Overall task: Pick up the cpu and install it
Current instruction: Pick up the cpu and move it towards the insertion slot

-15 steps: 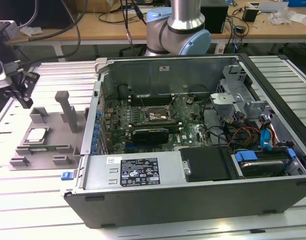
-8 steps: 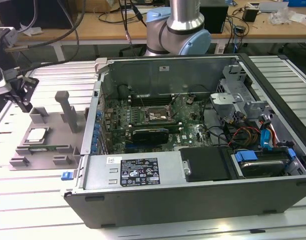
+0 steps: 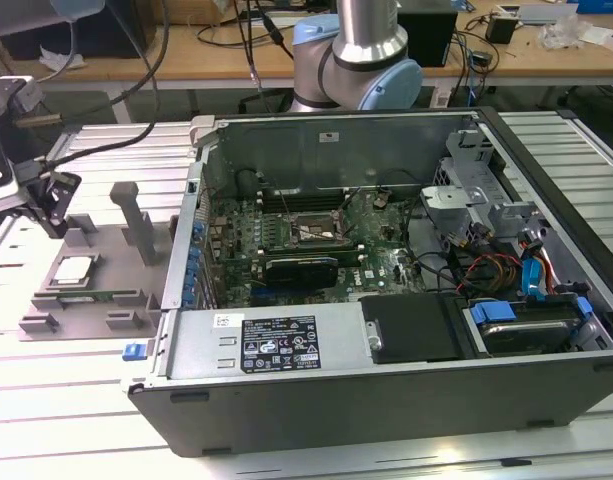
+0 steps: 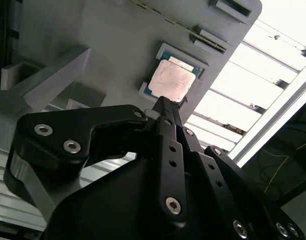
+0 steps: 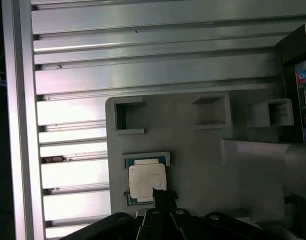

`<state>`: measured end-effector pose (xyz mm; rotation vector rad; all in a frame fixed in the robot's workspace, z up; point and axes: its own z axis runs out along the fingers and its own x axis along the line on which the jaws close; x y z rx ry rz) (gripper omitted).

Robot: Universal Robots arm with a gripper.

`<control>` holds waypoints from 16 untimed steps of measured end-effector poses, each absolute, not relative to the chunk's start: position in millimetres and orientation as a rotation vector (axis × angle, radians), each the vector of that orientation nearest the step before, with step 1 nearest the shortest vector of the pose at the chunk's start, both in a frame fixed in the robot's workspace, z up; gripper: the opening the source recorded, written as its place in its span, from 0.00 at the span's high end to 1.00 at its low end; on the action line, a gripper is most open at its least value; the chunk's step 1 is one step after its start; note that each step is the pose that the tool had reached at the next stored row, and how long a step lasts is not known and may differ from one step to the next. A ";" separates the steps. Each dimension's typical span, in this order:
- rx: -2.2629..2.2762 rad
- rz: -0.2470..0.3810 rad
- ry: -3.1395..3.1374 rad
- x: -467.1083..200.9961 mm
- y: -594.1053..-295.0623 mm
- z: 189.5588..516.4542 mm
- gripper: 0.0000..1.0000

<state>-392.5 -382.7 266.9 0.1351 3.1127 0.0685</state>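
Observation:
The cpu (image 3: 72,268), a small square chip with a pale metal top, lies flat in a recess of the grey fixture tray (image 3: 111,272) at the exterior view's left. My gripper (image 3: 54,205) hangs a little above and behind it, not touching it. In both wrist views the black fingertips come together just at the chip's edge: gripper (image 4: 164,102) beside cpu (image 4: 168,80), and gripper (image 5: 160,192) beside cpu (image 5: 147,181). The jaws are shut with nothing between them. The dark motherboard socket (image 3: 308,229) sits inside the open computer case (image 3: 386,350).
Upright posts (image 3: 133,215) rise from the tray (image 5: 202,160) close to the gripper. The case's metal side wall (image 3: 191,230) stands between tray and socket. Cables and a drive cage (image 3: 486,215) fill the case's right part. Everything rests on a ribbed aluminium table (image 3: 46,400).

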 end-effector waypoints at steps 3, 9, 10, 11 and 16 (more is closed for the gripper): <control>0.134 0.069 3.113 -393.0 -383.4 260.8 0.89; 0.132 0.068 3.113 -399.1 -384.0 243.9 0.89; 0.129 0.069 3.113 -400.1 -384.1 240.9 0.89; 0.127 0.069 3.113 -400.9 -384.2 238.3 0.89; 0.121 0.068 3.114 -404.1 -384.2 228.2 0.89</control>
